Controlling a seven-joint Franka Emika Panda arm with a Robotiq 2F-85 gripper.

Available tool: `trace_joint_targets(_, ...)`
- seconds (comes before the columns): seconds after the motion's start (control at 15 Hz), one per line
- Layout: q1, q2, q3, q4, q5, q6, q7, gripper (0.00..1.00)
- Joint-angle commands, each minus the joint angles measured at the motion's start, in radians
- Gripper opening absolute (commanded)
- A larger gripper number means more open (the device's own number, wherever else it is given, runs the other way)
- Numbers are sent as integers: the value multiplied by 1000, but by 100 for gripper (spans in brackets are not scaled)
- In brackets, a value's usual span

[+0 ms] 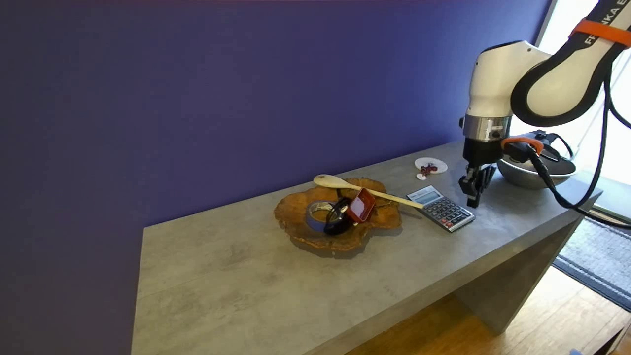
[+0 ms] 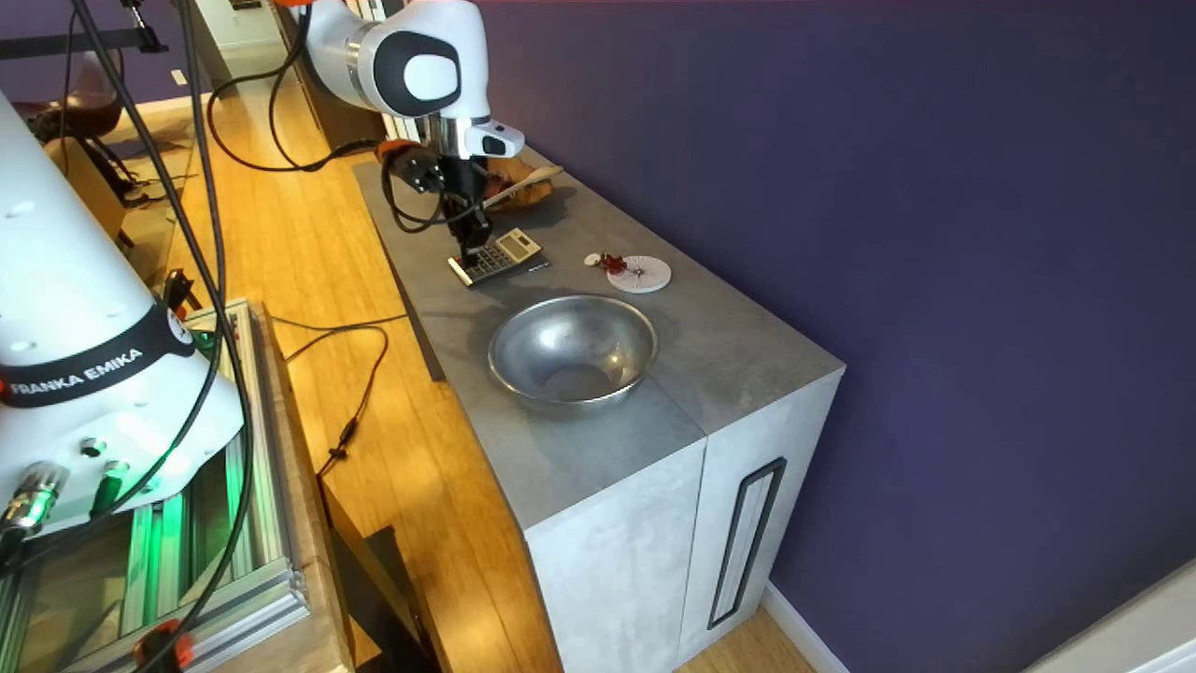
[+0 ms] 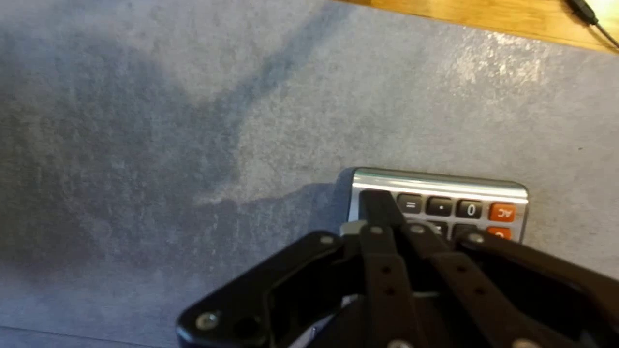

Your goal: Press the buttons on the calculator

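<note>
The calculator (image 1: 441,208) lies flat on the table (image 1: 212,276), right of the wooden platter (image 1: 291,217) in an exterior view: silver casing (image 3: 440,186), pale display (image 1: 426,197) far end, dark buttons (image 3: 439,206), some orange; gripper (image 1: 474,198) over the near end, jaws clenched!

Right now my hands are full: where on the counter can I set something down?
Most room: the counter from the wooden tray to the end away from the bowl. Smaller patch: the corner between bowl, wall and cabinet handle. Crowded: around the calculator and gripper, with spoon and white disc close by.
</note>
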Motion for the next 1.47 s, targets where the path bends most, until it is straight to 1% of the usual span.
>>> trace_joint_targets(0.0,-16,17,20,-22,22,96,-30,0)
trace_joint_targets(0.13,-8,30,9,-22,8,108,-25,0)
trace_joint_targets(0.8,-6,75,7,-10,11,137,-32,0)
trace_joint_targets(1.2,-11,119,10,19,18,115,-37,0)
trace_joint_targets(1.4,-9,93,6,2,16,115,-30,0)
